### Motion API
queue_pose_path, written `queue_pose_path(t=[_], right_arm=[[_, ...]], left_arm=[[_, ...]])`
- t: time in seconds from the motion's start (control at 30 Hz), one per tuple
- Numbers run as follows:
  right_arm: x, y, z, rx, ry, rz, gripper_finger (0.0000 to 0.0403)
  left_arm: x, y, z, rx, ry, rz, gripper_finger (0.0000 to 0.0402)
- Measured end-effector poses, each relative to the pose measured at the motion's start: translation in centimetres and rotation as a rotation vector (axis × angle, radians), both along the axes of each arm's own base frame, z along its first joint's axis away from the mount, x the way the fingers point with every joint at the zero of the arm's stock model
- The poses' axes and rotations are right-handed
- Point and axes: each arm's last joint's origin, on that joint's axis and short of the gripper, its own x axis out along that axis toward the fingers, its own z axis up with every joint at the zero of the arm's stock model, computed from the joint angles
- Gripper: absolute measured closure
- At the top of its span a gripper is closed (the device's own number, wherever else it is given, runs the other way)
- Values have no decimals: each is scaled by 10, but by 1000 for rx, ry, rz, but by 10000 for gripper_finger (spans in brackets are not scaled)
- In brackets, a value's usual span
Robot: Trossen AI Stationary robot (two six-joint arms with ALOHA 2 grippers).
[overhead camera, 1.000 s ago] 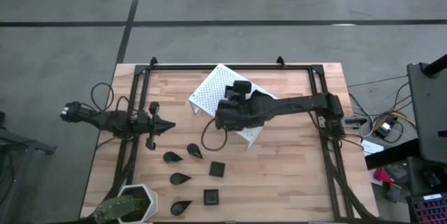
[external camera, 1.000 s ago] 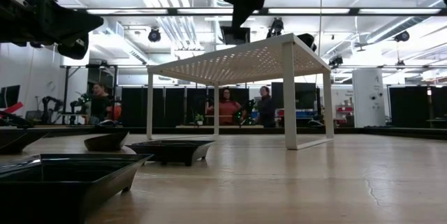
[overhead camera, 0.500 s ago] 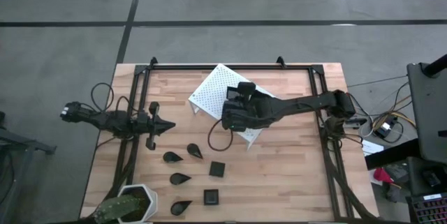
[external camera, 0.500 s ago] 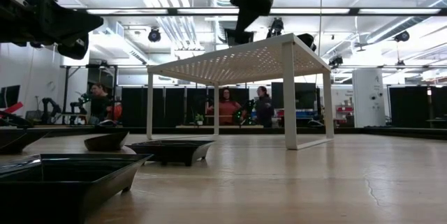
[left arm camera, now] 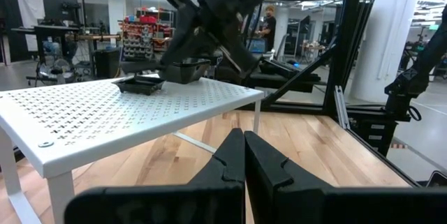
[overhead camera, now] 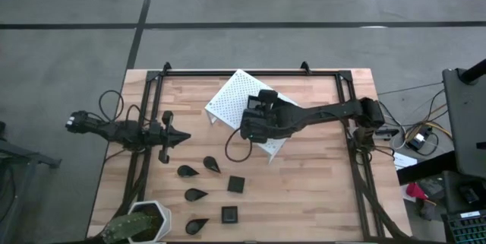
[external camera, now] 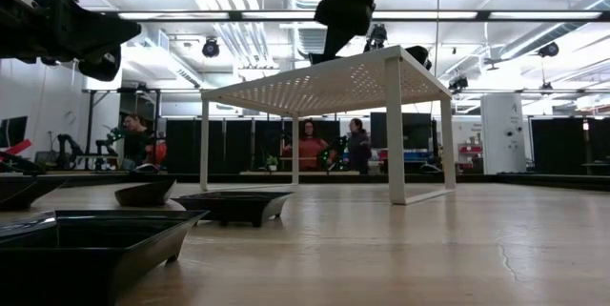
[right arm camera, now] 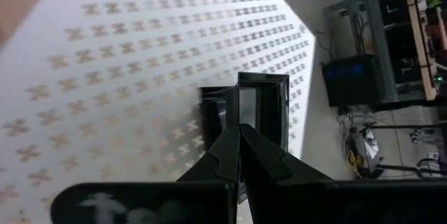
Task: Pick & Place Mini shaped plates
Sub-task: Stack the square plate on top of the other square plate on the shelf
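Right gripper [overhead camera: 246,128]: over the white perforated rack [overhead camera: 228,99], fingers pinched together on the rim of a small square black plate [right arm camera: 262,109], plate hanging just above the rack top
Second plate [left arm camera: 140,84]: flat on the rack top, just beside the held one
Left gripper [overhead camera: 182,135]: fingers closed, empty, waiting at the worktop's [overhead camera: 319,191] left side
Loose plates: teardrop dishes [overhead camera: 187,171] and squares [overhead camera: 236,184] on the worktop in front of the rack
Plant pot [overhead camera: 148,221]: white, hexagonal, near-left corner
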Motion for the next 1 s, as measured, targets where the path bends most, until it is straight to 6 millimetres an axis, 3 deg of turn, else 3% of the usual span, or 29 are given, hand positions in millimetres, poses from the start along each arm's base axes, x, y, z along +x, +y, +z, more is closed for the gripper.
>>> queue_pose_path(t=[0.2,1.0], right_arm=[[5,-1,-10,-24,32,-1,394],[6,-1,-12,-42,48,-19,394]], left_arm=[[0,0,0,0,0,0,401],[0,0,0,0,0,0,401]])
